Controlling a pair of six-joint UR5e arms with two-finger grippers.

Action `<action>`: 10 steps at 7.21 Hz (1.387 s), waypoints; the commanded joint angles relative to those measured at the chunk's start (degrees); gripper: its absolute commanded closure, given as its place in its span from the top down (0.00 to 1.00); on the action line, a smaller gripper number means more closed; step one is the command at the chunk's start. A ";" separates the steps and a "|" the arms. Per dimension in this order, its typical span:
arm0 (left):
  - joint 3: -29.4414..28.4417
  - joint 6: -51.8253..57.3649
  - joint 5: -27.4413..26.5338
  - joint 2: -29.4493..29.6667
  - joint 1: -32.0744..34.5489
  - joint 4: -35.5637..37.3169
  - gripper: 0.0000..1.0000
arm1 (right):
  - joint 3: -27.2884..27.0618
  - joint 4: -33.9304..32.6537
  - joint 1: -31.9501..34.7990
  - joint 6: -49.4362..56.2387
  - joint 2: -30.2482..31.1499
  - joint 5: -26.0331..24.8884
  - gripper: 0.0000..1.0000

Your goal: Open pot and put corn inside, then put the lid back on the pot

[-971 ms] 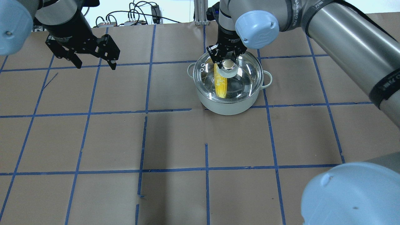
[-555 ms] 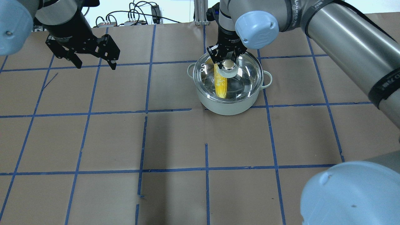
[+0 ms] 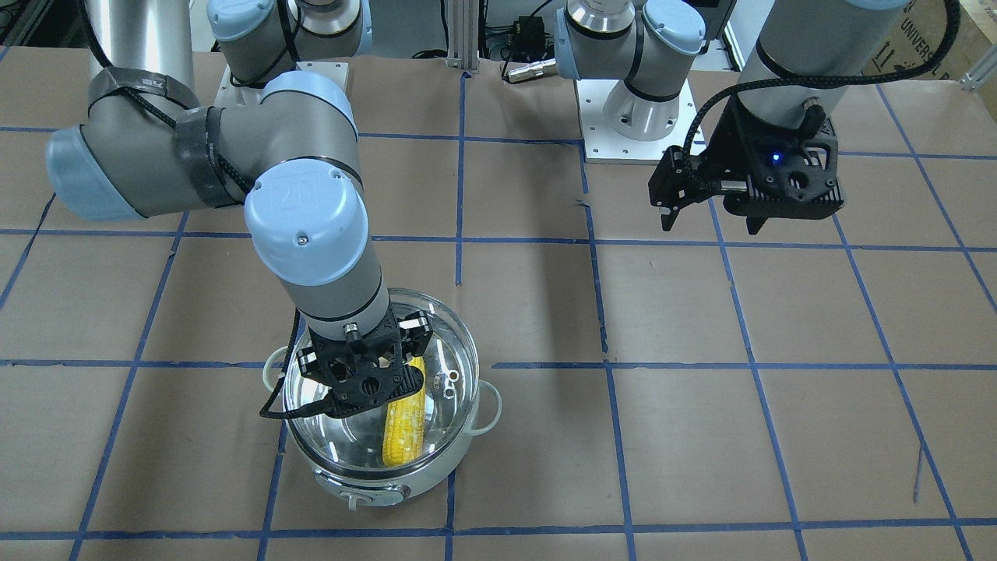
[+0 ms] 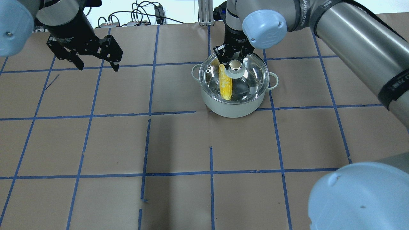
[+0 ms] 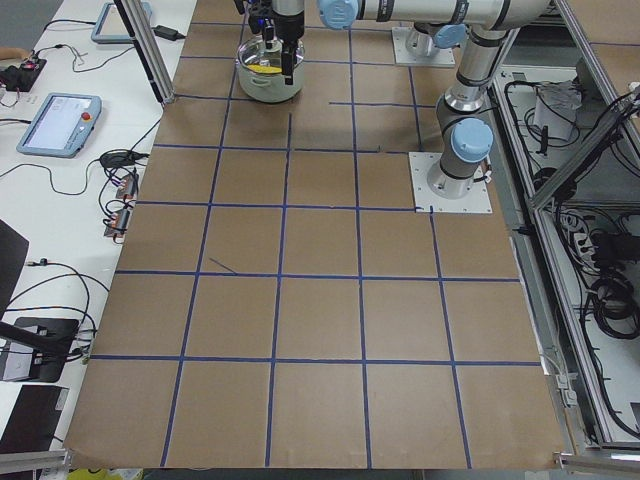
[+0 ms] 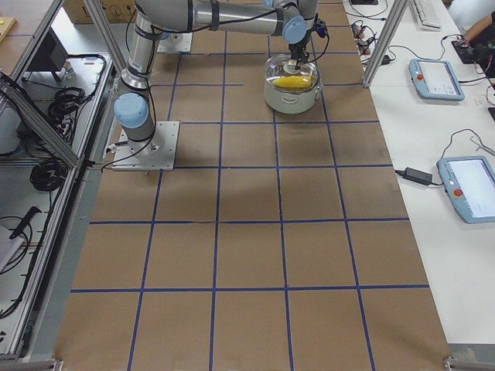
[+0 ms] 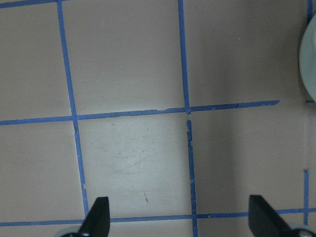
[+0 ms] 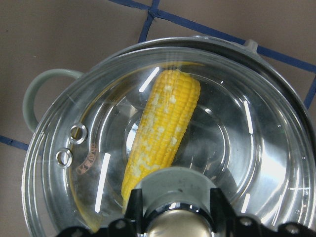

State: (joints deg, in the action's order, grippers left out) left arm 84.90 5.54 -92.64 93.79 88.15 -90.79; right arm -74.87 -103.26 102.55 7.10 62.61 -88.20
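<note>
Front-facing view: the right claw (image 3: pixel 362 382) sits on the middle of the lid (image 3: pixel 456 358), which lies over the pot (image 3: pixel 366 489) on the tabletop (image 3: pixel 779 436). The corn (image 3: pixel 405 428) lies inside, seen through the glass. The left claw (image 3: pixel 709 224) hangs well apart.

Overhead view: the left claw is spread wide and holds nothing.

Right wrist view: the right claw is closed on the knob (image 8: pixel 180 229) — whether the lid is fully seated I cannot tell.

Left wrist view: fingertips (image 7: pixel 98 215) stand wide apart over blue tape lines (image 7: pixel 187 108).
</note>
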 commanded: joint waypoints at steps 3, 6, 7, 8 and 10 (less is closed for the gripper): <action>0.00 -0.01 0.00 0.07 0.00 0.00 1.00 | 1.13 0.17 0.02 0.10 -0.30 -0.31 0.26; 0.00 -0.09 0.00 0.07 0.00 0.08 1.00 | 0.69 0.17 0.02 0.10 -0.21 0.04 0.26; 0.00 -0.09 0.09 0.07 0.00 0.08 1.00 | 0.69 0.17 0.02 0.19 -0.30 0.04 0.26; 0.00 -0.09 0.00 0.07 0.00 0.08 1.00 | 0.78 0.08 -0.16 0.37 -0.39 0.04 0.26; 0.00 -0.18 0.09 0.07 0.09 0.08 1.00 | 1.22 0.08 -0.42 0.98 -1.09 0.04 0.26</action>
State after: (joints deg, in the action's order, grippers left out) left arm 84.90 5.39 -92.57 93.87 88.17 -90.70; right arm -73.85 -103.13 102.24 7.82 61.81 -88.16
